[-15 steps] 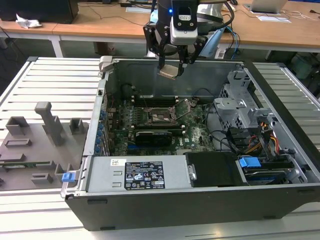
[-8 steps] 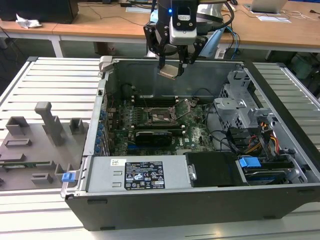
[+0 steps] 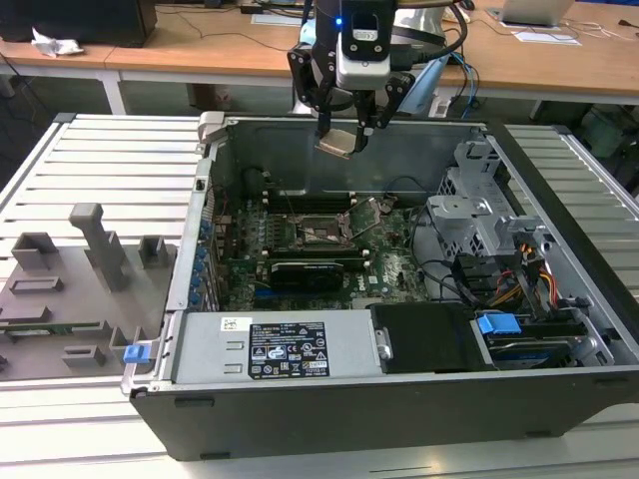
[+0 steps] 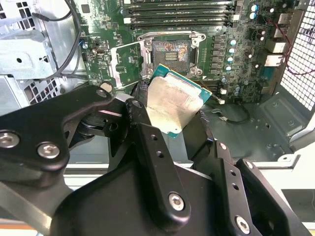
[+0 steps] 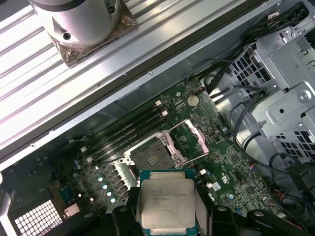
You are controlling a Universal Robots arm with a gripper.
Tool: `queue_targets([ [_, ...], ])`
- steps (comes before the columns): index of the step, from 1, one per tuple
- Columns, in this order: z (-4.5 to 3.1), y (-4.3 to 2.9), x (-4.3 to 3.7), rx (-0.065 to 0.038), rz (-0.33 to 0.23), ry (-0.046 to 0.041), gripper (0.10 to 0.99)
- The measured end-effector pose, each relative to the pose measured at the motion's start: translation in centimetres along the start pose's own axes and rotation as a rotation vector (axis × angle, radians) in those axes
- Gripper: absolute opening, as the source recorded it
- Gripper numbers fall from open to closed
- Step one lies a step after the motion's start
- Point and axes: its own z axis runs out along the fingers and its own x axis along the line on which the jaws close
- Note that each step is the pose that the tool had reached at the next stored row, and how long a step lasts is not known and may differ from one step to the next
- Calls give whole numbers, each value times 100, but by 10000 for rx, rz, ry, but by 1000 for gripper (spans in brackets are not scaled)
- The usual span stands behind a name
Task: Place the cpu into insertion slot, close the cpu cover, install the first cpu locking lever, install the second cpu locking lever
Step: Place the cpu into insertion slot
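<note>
My gripper [image 3: 345, 132] hangs above the open computer case, shut on the cpu [image 3: 337, 144]. The cpu [image 4: 174, 101] is a flat silvery square with a green rim, tilted and clamped by its edges between the black fingers [image 4: 140, 101]. Its printed metal top shows in the first wrist view [image 5: 167, 204]. Below it on the green board lies the insertion slot [image 4: 171, 51], bare, with its pins exposed [image 5: 152, 155]. The cpu cover [image 4: 127, 64] is swung open to one side of the slot [image 5: 193, 139]. In the exterior view the slot [image 3: 321, 232] lies well below the gripper.
Memory sticks [image 4: 177, 10] run along one side of the slot. A metal drive cage [image 3: 479, 215] with cables fills the case at the exterior view's right. The power supply [image 3: 290, 349] sits at the front. Grey fixtures [image 3: 90, 249] stand on the ribbed table at the left.
</note>
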Motion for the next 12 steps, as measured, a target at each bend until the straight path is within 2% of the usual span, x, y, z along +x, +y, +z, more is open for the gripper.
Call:
queue_targets([
  [12,0,0,0,-7,359,-32,529],
])
